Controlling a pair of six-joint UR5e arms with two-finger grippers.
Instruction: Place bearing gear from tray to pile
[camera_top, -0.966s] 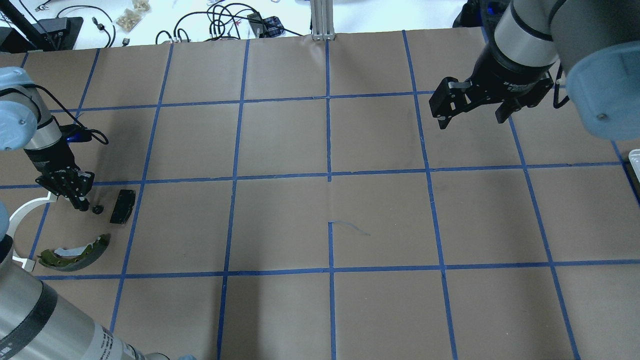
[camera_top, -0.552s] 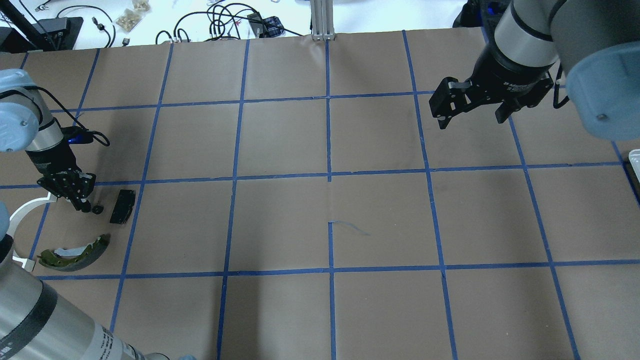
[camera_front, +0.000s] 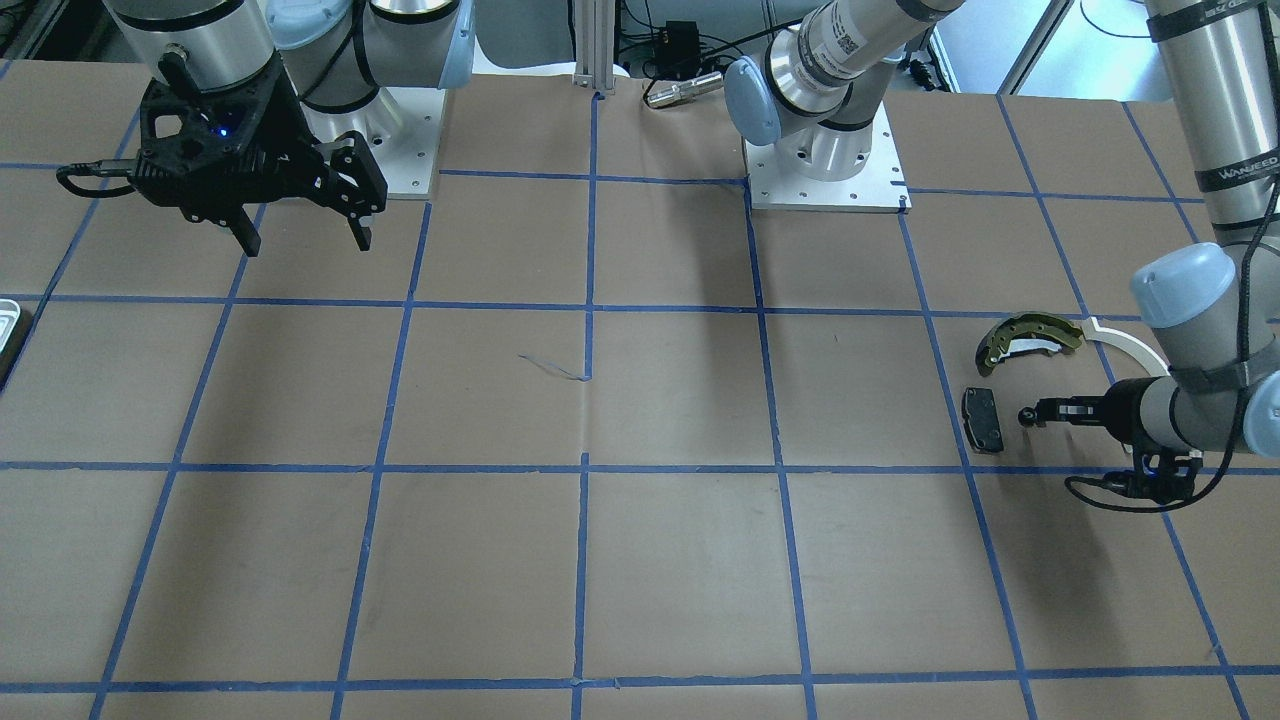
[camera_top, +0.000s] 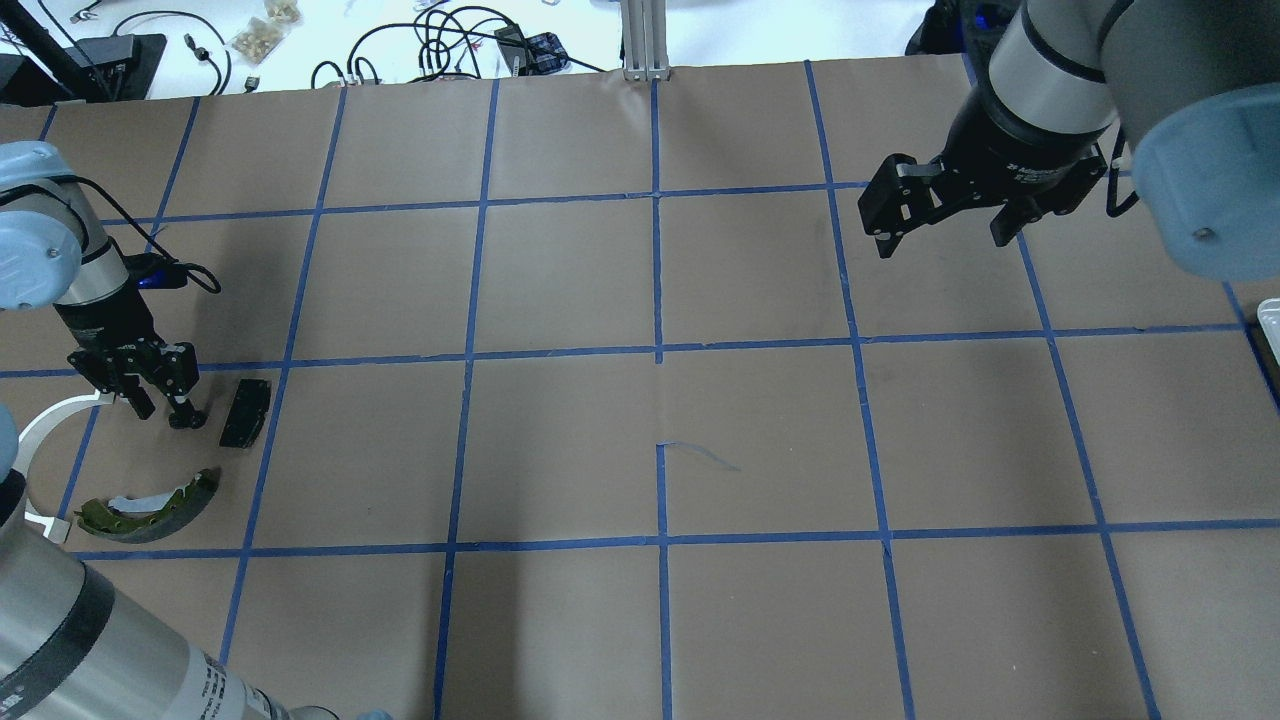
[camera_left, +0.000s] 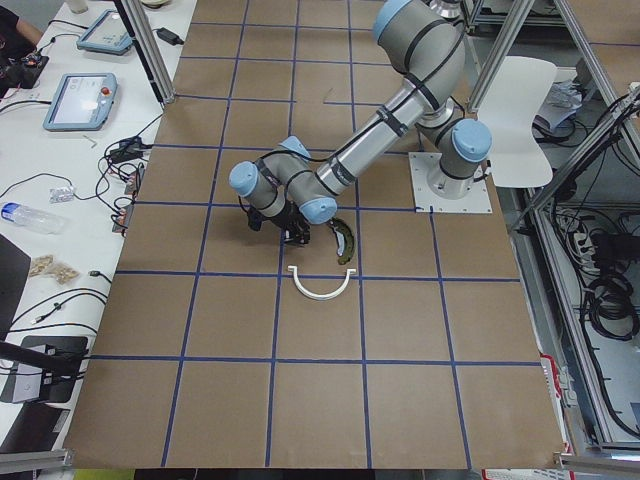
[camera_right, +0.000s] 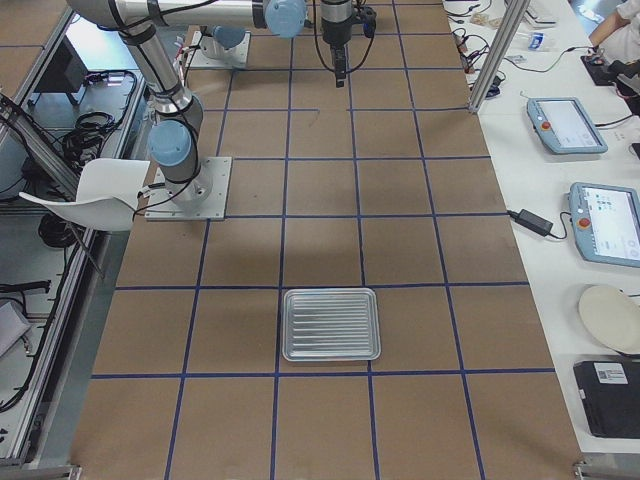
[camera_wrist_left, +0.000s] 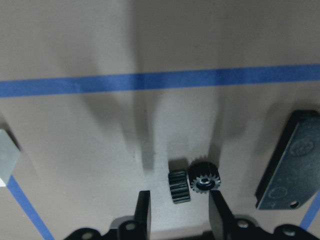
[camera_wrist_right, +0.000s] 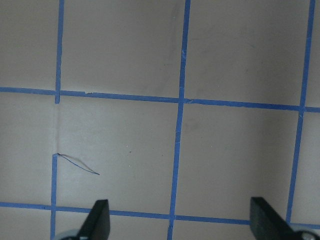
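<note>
The bearing gear (camera_wrist_left: 196, 181), small, black and toothed, lies on the brown paper; it also shows in the front view (camera_front: 1026, 416). My left gripper (camera_wrist_left: 180, 215) is open, low over the paper, with the gear between its fingertips, nearer the right one. It also shows from overhead (camera_top: 162, 410). The pile is around it: a black pad (camera_top: 245, 412), an olive-gold brake shoe (camera_top: 150, 500) and a white arc strip (camera_top: 45, 430). The ribbed metal tray (camera_right: 331, 324) sits far to the right. My right gripper (camera_top: 942, 242) is open and empty, high above the paper.
Blue tape lines divide the brown paper into squares (camera_top: 660, 440). Cables and small items (camera_top: 450, 45) lie beyond the far edge. The tray shows overhead only as a sliver (camera_top: 1270, 325) at the right edge.
My left gripper has opened and its fingers now stand apart on either side of the gear. The gear and the pile stay in place. The right arm has not moved.
</note>
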